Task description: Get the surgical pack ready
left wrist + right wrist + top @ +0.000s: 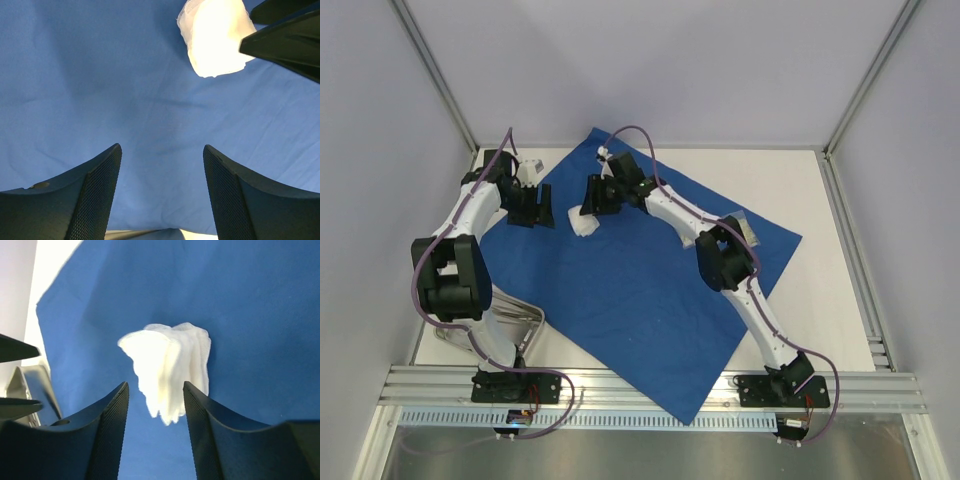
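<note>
The surgical pack (650, 290) is a royal-blue drape spread flat and set diagonally across the table. A white gauze wad (584, 226) stands on its far left part. My right gripper (592, 205) hovers just over the gauze. In the right wrist view that gripper (155, 384) is open, and the gauze (170, 365) reaches down between the fingertips with a gap on the left side. My left gripper (530, 205) hangs open over the drape's left edge. Only blue cloth (150, 100) lies between its fingers (161, 148), with the gauze (215, 40) ahead on the right.
A steel tray (515, 320) lies at the near left, partly under the left arm. A clear packet (748, 230) shows under the right arm's elbow. White enclosure walls and aluminium posts (440, 90) ring the table. A rail (650, 385) runs along the near edge.
</note>
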